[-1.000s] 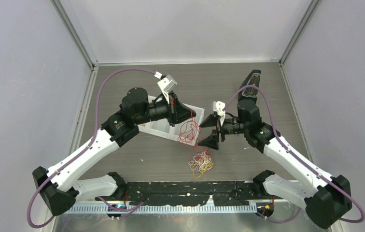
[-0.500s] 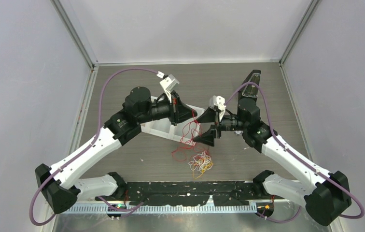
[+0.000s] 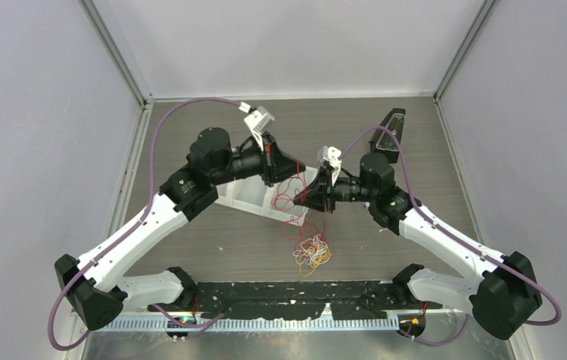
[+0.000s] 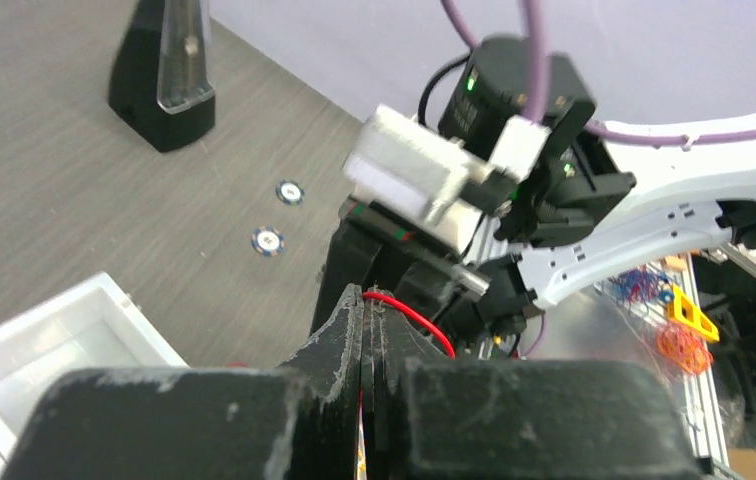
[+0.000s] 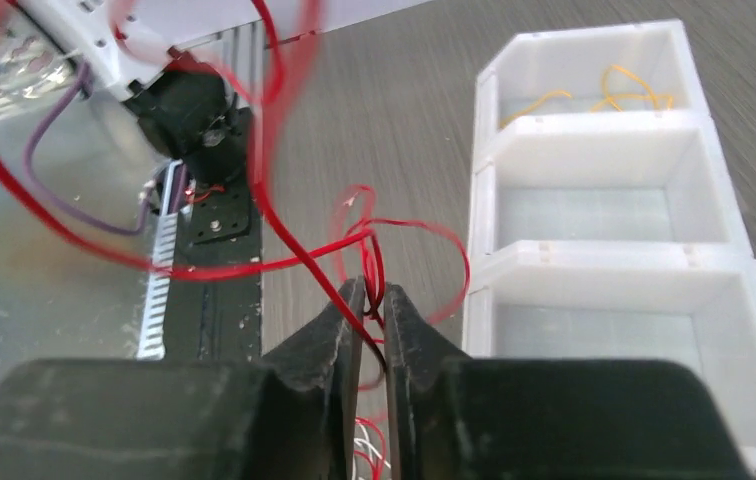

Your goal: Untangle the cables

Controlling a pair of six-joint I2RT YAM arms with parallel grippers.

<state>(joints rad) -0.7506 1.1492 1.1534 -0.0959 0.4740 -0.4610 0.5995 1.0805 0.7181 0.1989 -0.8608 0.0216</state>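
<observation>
Pinching a red cable (image 5: 374, 270) tight, the left fingers (image 4: 339, 345) hang above a white tray (image 3: 244, 196). The right fingers (image 5: 326, 335) meet them almost tip to tip, closing on red loops too. On the surface (image 3: 228, 240) just below, the other cables (image 3: 312, 252) lie in a white, yellow and red bunch.

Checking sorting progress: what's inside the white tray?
The tray holds yellow-orange cables in one end compartment; the other two look bare in the right wrist view. From above, the left arm covers part of it.
</observation>
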